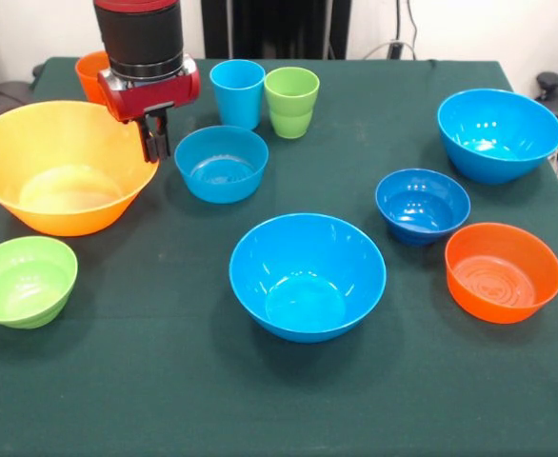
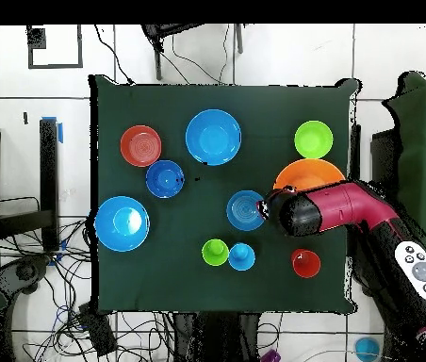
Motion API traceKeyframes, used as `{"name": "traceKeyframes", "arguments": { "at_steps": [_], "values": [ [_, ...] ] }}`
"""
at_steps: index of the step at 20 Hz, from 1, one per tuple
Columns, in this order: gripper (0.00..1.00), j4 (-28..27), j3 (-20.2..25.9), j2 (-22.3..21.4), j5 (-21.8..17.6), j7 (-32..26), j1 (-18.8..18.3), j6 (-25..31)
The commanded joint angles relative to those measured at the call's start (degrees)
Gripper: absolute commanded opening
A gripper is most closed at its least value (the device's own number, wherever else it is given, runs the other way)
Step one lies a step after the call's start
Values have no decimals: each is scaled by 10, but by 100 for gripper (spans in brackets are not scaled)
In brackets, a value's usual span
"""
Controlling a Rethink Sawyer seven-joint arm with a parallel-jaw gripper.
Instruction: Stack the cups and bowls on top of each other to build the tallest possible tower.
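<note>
Behind the red and black arm (image 1: 146,48), the orange cup (image 1: 90,74) is mostly hidden in the front view — only a curved slice of its rim and wall shows beside the arm's housing. The overhead view shows it whole, standing apart near the table's edge. The gripper (image 1: 156,138) hangs just over the rim of the very large yellow-orange bowl (image 1: 55,167), between that bowl and the medium light blue bowl (image 1: 221,162); its dark fingers sit close together with only a narrow gap, holding nothing. From above, the arm covers part of the yellow-orange bowl, so its full outline cannot be seen there.

All the pieces are smooth, glossy plastic on a dark green cloth-covered table (image 1: 165,381). No tower stands: every bowl sits singly and upright. Beside the yellow-orange bowl, toward the table's front corner, rests the lime green bowl (image 1: 22,281). A large bright blue bowl (image 1: 307,276) sits near the middle, deep and round; a second large bright blue bowl (image 1: 499,133) stands well apart at the opposite side. Between those two lie the small dark blue bowl (image 1: 422,205) and the orange bowl (image 1: 503,271), whose floor shows concentric rings. The light blue cup (image 1: 236,92) and the lime green cup (image 1: 291,101) — ridged in its lower half — stand just beside each other, behind the medium light blue bowl.
</note>
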Motion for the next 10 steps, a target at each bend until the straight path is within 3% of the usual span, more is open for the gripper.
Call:
{"name": "traceKeyframes", "arguments": {
  "at_steps": [1,7,8,10],
  "values": [
    [0,-4,-29,4,-21,-102,21,22],
    [0,-7,-25,10,-24,-97,21,9],
    [100,-6,-24,11,-20,-98,19,12],
    [100,-8,-24,11,-18,-99,19,15]
  ]
}}
